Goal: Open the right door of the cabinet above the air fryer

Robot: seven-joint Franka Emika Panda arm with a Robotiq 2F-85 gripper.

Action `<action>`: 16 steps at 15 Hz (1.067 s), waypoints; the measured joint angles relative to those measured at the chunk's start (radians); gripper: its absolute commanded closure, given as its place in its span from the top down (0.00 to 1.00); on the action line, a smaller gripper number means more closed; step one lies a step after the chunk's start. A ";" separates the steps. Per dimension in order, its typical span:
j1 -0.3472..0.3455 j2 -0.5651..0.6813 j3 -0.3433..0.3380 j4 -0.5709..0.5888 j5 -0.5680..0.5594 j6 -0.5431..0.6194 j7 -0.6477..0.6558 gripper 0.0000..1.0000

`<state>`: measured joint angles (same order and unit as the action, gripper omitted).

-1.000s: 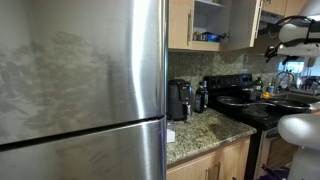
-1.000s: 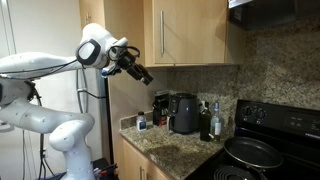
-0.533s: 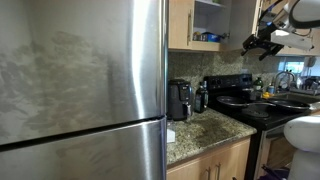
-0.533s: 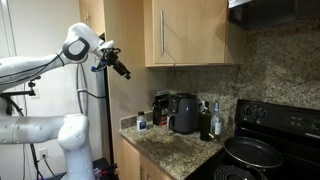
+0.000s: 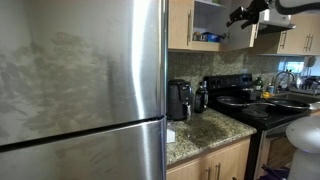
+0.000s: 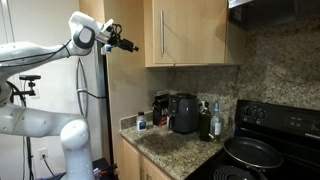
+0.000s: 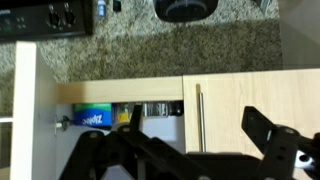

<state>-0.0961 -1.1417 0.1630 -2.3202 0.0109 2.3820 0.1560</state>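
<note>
While the robot arm reaches up high along the kitchen wall, its tool (image 6: 130,46) hangs in the air with fingers spread, pinching nothing, near the handle edge of the right door (image 5: 242,36). That door stands swung out from the cabinet (image 5: 208,18), baring white shelves and a blue box (image 7: 92,117); the matching left door (image 5: 180,25) is closed. Below, the black air fryer (image 5: 179,100) sits on the speckled granite worktop (image 5: 200,128), beside a steel fridge (image 5: 80,80).
</note>
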 measured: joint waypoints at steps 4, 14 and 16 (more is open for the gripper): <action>0.000 0.206 0.023 0.043 -0.072 0.307 -0.032 1.00; -0.150 0.128 -0.103 0.042 -0.158 0.286 -0.023 1.00; -0.170 0.114 -0.147 0.035 -0.171 0.286 -0.033 1.00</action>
<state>-0.2662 -1.0280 0.0162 -2.2852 -0.1600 2.6682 0.1232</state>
